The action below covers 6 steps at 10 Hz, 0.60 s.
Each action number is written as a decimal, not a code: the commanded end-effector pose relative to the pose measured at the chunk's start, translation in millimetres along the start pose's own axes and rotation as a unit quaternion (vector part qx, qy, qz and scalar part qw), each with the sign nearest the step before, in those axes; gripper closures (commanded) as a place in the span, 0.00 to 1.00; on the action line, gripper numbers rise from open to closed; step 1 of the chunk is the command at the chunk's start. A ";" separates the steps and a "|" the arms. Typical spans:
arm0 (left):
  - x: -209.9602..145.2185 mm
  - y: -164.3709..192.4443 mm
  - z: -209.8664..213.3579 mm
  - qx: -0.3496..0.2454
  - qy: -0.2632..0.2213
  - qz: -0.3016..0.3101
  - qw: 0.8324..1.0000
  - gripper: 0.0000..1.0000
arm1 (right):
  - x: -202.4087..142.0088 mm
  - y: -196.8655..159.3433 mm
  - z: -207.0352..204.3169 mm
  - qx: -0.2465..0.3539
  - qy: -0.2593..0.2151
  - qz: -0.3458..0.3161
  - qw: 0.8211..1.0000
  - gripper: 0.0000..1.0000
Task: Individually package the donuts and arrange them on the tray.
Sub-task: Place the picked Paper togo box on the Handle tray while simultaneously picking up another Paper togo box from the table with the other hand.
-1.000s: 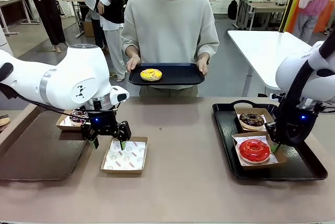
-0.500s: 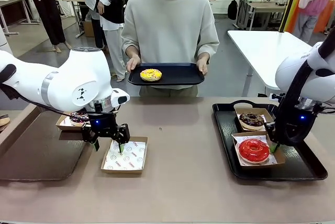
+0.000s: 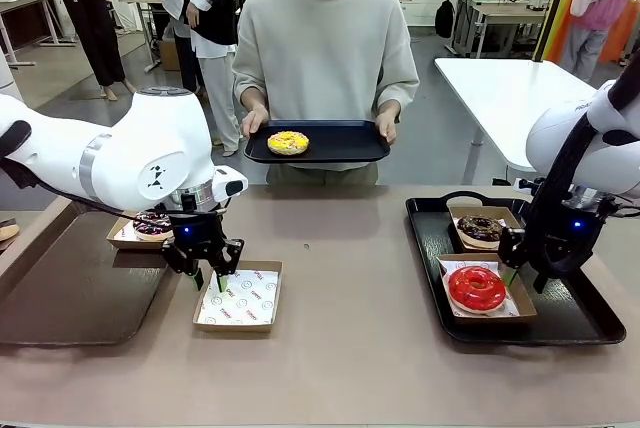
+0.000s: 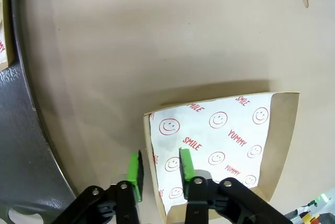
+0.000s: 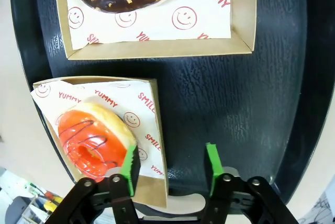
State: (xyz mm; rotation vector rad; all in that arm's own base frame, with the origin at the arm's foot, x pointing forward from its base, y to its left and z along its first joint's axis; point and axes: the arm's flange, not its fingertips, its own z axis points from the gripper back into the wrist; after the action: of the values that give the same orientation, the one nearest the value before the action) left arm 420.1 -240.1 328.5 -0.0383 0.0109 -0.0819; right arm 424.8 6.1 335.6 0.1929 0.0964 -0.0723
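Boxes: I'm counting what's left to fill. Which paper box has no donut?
The box with its wall between the left gripper's fingers; the others hold donuts.

From my station the front view is bright and evenly lit from above, with sharp focus across the table point(image 3: 350, 248) and only soft, short shadows under the arms. In the left wrist view I see a broad soft shadow behind the paper box point(image 4: 225, 145), and the straight lines bend near the edges because of the wide lens. The right wrist view is clear, with dull reflections on the black tray point(image 5: 251, 103).
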 end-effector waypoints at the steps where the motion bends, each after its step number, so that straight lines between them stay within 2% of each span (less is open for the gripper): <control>1: 0.5 -3.2 2.5 -0.006 -0.002 0.018 1.000 1.00 | 0.1 -2.5 -1.7 0.024 -0.003 0.009 1.000 0.00; 6: 1.0 -2.2 4.8 -0.006 0.002 0.019 1.000 1.00 | -1.6 -8.9 2.5 0.036 -0.001 0.000 0.999 0.00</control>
State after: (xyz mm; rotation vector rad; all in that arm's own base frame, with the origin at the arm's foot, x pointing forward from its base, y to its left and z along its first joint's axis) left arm 421.5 -239.9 330.0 -0.0424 0.0095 -0.0765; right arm 424.6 1.7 336.0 0.2120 0.0943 -0.0827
